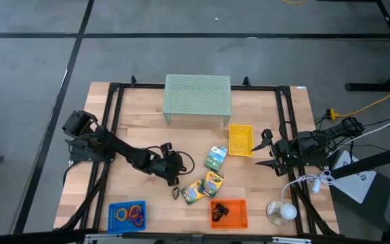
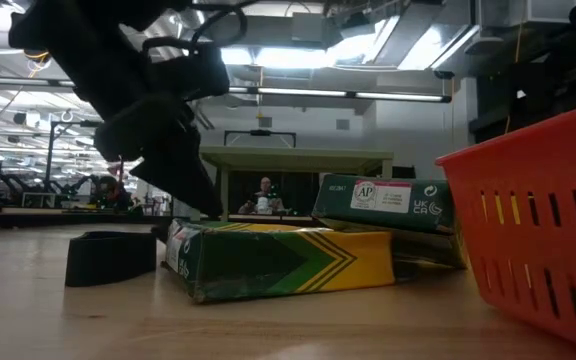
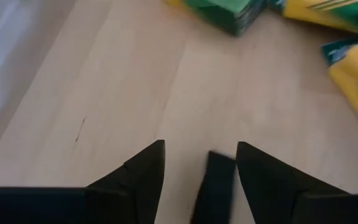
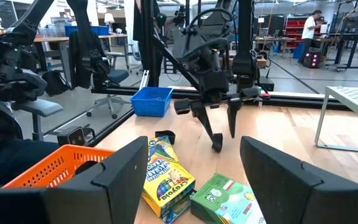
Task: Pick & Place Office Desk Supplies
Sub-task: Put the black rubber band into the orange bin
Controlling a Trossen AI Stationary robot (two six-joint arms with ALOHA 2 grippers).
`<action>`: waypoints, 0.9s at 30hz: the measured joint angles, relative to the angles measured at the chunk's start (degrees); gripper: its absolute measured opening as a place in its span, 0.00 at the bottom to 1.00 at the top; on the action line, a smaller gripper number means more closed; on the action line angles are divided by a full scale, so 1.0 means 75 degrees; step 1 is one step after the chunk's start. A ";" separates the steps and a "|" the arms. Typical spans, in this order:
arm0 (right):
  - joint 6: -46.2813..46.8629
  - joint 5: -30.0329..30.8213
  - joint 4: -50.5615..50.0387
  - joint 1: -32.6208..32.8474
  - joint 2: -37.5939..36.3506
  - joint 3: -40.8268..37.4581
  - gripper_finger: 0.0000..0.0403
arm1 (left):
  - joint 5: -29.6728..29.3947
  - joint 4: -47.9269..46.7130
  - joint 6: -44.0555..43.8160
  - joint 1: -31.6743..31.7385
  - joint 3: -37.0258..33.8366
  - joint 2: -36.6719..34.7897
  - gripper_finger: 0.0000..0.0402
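My left gripper reaches to the table's middle, slanting down, open. A small black clip lies on the wood between its fingers, also seen from the right wrist as the black clip at its fingertips. A second black clip lies in the orange basket. Three green-and-yellow crayon boxes lie flat to the right of it. Coloured rings sit in the blue basket. My right gripper waits open at the right, holding nothing. My left gripper stands over the small black clip with one finger on each side, slanting down from the table's left. The clip lies close to one finger; whether that finger touches it, I cannot tell. The clip rests on the table.
A pale green mesh riser stands at the back. A yellow basket sits right of centre, and an orange basket with a black clip sits at the front. A white round object lies front right. Bare wood lies left of my left arm.
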 joint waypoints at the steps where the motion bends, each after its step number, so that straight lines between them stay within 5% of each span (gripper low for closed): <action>1: -0.0002 0.0009 0.0000 0.0000 0.0000 0.0000 0.63 | 0.0049 0.0045 0.0028 -0.0010 0.0000 0.0000 0.49; 7: -0.0006 0.0009 0.0000 0.0000 0.0000 0.0000 0.63 | 0.0821 -0.0037 -0.0096 -0.0004 0.0000 0.0000 0.49; 17: -0.0050 0.0009 -0.0003 -0.0003 0.0000 0.0000 0.63 | 0.0342 -0.0823 -0.0175 0.0112 0.0000 0.0038 0.49; 27: -0.0047 0.0009 0.0000 -0.0003 0.0005 0.0000 0.63 | 0.0948 0.0179 -0.0059 0.0109 -0.0178 0.0436 0.49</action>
